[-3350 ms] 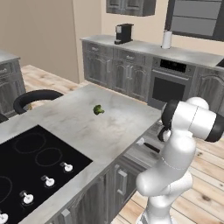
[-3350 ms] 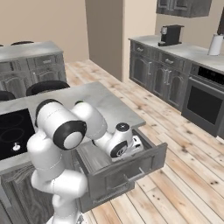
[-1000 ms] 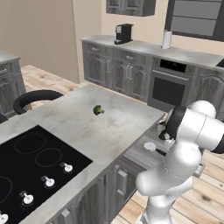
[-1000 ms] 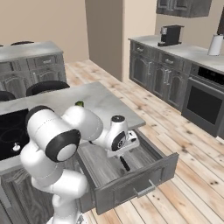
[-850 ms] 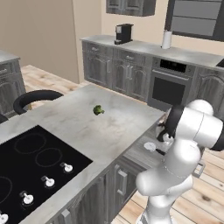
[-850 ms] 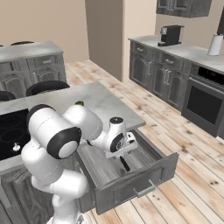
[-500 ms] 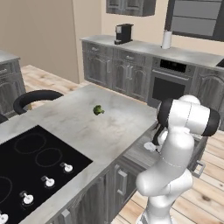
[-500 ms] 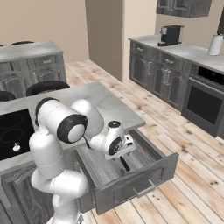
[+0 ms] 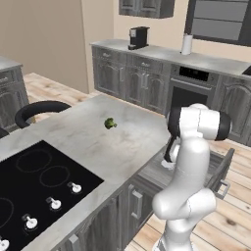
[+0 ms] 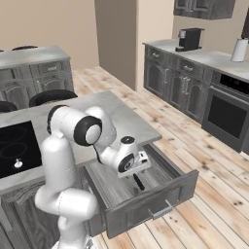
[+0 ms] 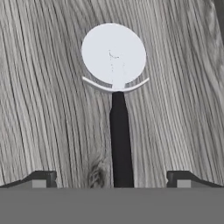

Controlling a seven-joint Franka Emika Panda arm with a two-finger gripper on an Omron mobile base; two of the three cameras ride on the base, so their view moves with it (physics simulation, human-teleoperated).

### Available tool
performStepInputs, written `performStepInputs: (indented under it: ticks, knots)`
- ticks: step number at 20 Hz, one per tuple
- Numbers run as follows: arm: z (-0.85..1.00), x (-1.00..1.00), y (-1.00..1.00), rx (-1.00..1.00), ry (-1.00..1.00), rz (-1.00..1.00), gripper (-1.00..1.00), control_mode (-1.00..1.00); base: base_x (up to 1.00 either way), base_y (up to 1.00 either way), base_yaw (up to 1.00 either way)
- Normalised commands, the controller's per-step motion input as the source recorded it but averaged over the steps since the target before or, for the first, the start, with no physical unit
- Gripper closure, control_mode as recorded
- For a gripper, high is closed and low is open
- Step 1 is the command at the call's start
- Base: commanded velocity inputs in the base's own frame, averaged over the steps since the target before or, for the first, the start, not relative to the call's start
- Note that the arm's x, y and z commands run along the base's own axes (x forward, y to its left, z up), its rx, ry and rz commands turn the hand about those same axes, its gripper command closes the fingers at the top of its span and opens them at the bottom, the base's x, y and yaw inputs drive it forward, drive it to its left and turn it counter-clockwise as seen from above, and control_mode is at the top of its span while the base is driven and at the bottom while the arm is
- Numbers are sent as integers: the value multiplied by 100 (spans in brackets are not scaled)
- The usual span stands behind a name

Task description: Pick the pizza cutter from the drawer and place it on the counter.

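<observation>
Hand view: your end effector (image 11: 112,179) hangs wide over the pizza cutter (image 11: 116,92) handle; descend into the drawer (image 10: 146,204), then close

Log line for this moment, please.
phase: pre-grasp | gripper: open, over black handle | pizza cutter: flat in drawer, ungrasped | counter: broccoli there

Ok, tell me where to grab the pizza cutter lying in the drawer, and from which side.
Grip the pizza cutter by its black handle, coming straight down from above. It lies flat on the drawer floor, so only the top is open. The handle is narrow and runs between the two fingertips of the gripper, which stand wide apart; closing across it should clamp it. The round blade is too flat and broad.
</observation>
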Motion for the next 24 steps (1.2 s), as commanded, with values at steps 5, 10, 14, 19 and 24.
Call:
performStepInputs:
  ticks: [5,10,14,19,24]
  knots:
    - [-21,20,-4,0,0,0,-100,-100,0,0,0]
    - [-28,21,-10,0,1,0,-100,-100,0,0,0]
    - [-31,12,-13,2,1,0,-100,-100,0,0,0]
    - [-38,10,-9,5,2,0,-100,-100,0,0,0]
    - [-54,0,0,7,3,0,100,-100,0,0,0]
